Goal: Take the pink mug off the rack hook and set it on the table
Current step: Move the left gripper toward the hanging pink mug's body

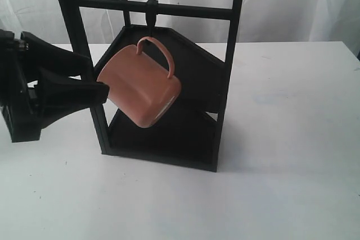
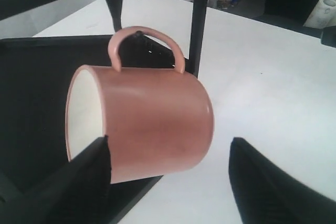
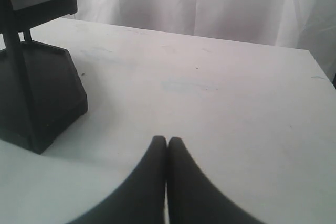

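Pink mug (image 2: pixel 152 124) hangs tilted by its handle (image 2: pixel 147 38) from the rack hook (image 1: pixel 151 14), right between the fingers of the left gripper (image 2: pixel 170 145); jaws spread wide, nothing gripped yet; the rim-side finger (image 2: pixel 89 182) overlaps the mug's mouth end, and whether it touches I cannot tell; the base-side finger (image 2: pixel 268 182) stands clear of the mug's bottom, bare table (image 1: pixel 281 139) showing in the gap. Right gripper (image 3: pixel 167 153) is out of it, fingers pressed together over open table, well away from the mug.

Now the dangers, as I read them; the mug is free to swing on that hook, so if one finger lands first it may shove the mug sideways and the pinch could close crooked; the hold looks set end to end, rim against base, on a smooth tilted cylinder, so the mug could squirt out; a straight pull towards the wrist, with no lift first, would likely snag the handle loop on the hook and drag the whole rack; a rack post (image 2: pixel 198 19) stands just beyond the fingers, close enough to clip on the way out; and a slip would drop the mug on the black shelf (image 1: pixel 169 139) beneath the fingers, not on the table.
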Robot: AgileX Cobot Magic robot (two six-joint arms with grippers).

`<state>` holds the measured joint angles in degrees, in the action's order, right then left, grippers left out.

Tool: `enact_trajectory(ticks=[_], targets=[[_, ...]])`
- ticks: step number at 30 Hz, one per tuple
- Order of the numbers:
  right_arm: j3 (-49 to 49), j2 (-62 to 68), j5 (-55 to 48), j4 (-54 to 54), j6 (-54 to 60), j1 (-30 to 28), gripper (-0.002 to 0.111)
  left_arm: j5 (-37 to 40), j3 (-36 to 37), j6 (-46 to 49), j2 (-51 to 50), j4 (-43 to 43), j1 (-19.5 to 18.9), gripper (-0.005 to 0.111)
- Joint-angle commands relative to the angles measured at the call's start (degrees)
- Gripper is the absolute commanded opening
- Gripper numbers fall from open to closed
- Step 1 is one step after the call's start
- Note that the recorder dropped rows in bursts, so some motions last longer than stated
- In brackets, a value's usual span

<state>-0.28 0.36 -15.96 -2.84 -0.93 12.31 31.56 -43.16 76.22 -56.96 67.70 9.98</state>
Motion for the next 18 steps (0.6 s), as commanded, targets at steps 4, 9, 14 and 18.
enact_trajectory(ticks=[4,9,14,18], targets=[[0.3,-0.4,0.2,-0.1,0.5,-0.3,0.0,-0.1,-0.3,3.6,-2.8,4.0,0.2,0.067],[0.3,-0.4,0.2,-0.1,0.5,-0.3,0.0,1.3,-0.3,6.7,-4.2,7.8,0.2,0.067],[0.3,-0.4,0.2,-0.1,0.5,-0.3,0.0,3.1,-0.3,8.4,-6.0,9.8,0.2,0.067],[0.3,-0.4,0.2,-0.1,0.5,-0.3,0.0,4.2,-0.3,8.6,-7.0,9.9,0.2,0.067]])
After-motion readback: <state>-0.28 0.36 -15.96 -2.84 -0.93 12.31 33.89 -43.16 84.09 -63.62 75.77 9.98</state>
